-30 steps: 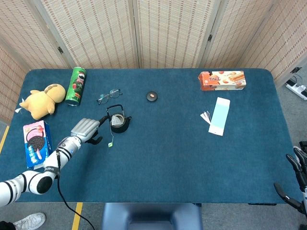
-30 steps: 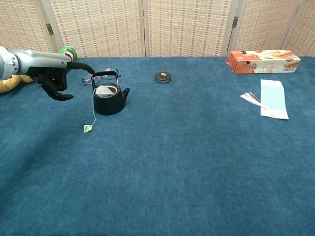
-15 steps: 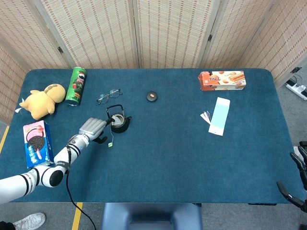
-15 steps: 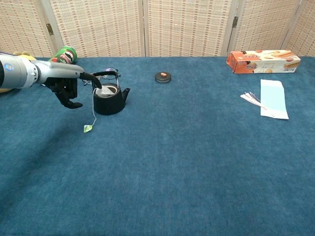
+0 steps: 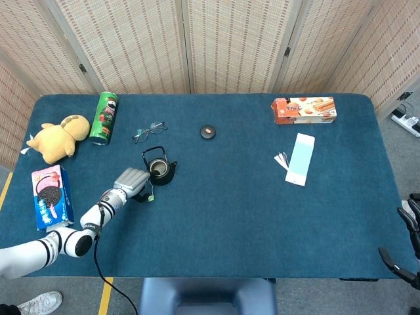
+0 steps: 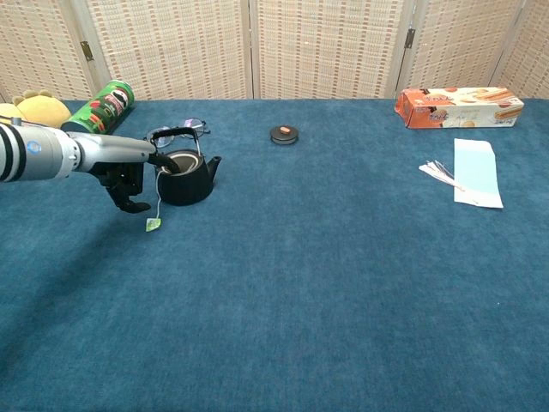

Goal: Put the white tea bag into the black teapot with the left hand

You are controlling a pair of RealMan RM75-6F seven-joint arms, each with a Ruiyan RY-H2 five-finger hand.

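The black teapot (image 5: 160, 170) (image 6: 185, 177) stands left of centre on the blue table, lid off. Something pale shows dimly inside its mouth; I cannot tell whether it is the tea bag. A thin string hangs over the pot's left rim down to a small green tag (image 5: 150, 198) (image 6: 153, 225) lying on the cloth. My left hand (image 5: 131, 182) (image 6: 129, 178) is just left of the pot. One digit reaches to the rim where the string leaves; the other fingers hang curved below, holding nothing. My right hand (image 5: 408, 237) sits off the table's right edge, fingers spread.
The teapot's round lid (image 5: 207, 132) (image 6: 284, 134) lies behind the pot. Glasses (image 5: 149, 131), a green can (image 5: 104, 117), a yellow plush toy (image 5: 58, 137) and a cookie box (image 5: 50, 196) lie on the left. An orange box (image 5: 304, 109) and a pale envelope (image 5: 300, 159) lie at right.
My left hand has moved down and closer to the teapot, its reaching digit now low at the rim. The pot has shifted slightly left and its handle still stands upright.
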